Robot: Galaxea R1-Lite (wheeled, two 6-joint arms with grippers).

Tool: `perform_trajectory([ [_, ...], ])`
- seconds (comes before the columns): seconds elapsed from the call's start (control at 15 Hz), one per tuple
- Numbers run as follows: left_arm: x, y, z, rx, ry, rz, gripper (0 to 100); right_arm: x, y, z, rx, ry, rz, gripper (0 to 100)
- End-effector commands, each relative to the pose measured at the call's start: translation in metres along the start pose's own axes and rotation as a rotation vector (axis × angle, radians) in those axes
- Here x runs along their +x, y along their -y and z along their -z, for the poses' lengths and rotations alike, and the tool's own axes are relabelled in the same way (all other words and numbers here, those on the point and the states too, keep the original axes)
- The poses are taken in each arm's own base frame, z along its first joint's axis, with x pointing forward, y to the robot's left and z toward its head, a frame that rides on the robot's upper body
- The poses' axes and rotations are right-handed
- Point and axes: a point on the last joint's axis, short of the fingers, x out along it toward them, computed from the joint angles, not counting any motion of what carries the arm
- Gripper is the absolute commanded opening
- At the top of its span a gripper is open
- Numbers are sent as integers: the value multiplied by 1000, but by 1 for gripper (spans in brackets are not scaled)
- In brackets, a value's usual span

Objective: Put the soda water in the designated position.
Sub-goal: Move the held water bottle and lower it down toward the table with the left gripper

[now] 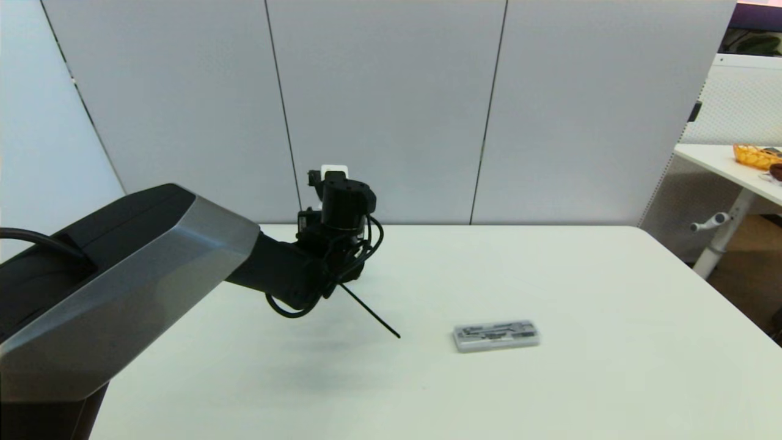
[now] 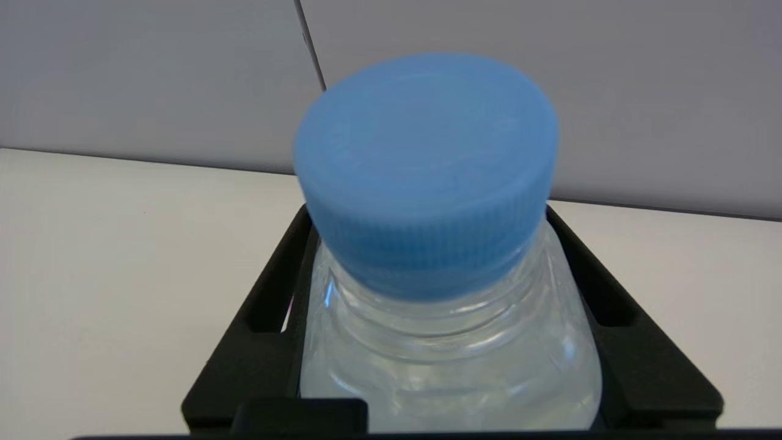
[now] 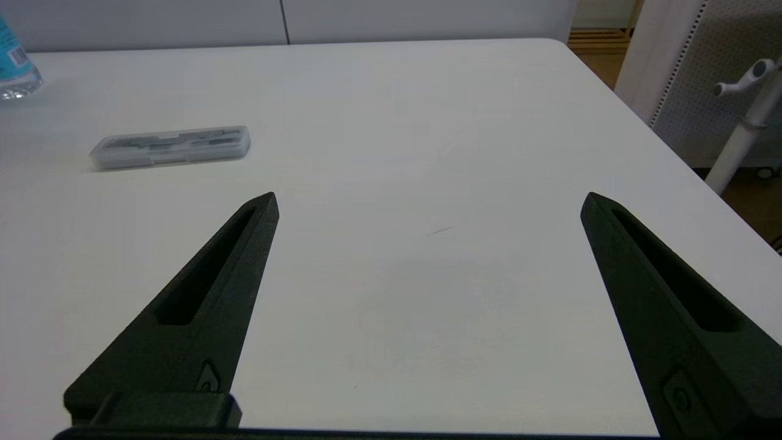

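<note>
The soda water (image 2: pixel 446 342) is a clear bottle with a light-blue cap (image 2: pixel 427 165), and it fills the left wrist view. My left gripper (image 2: pixel 427 211) is shut on it, its black fingers (image 2: pixel 263 342) pressed against both sides of the bottle's shoulder. In the head view my left arm's wrist (image 1: pixel 336 226) reaches over the far left-centre of the table and hides the bottle. The right wrist view catches the bottle's base and blue label (image 3: pixel 13 64) far off, low over the table. My right gripper (image 3: pixel 427 198) hangs open above bare tabletop with nothing between its fingers.
A flat grey rectangular case (image 1: pixel 496 335) lies on the white table (image 1: pixel 580 275), to the right of my left arm, also seen as the case (image 3: pixel 171 146). A second table with an orange bowl (image 1: pixel 754 154) stands beyond the right edge.
</note>
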Motion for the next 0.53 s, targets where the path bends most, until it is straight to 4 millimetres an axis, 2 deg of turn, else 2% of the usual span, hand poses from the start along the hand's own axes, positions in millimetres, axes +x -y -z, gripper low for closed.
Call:
perform_trajectory([
  [0.07, -1, 0, -1, -6, 5, -4, 0, 0, 0, 0, 1, 1, 0, 100],
  [0.27, -1, -1, -4, -10, 10, -4, 0, 0, 0, 0, -1, -1, 1, 100],
  [0.53, -5, -4, -18, -29, 35, 9, 0, 0, 0, 0, 1, 1, 0, 100],
])
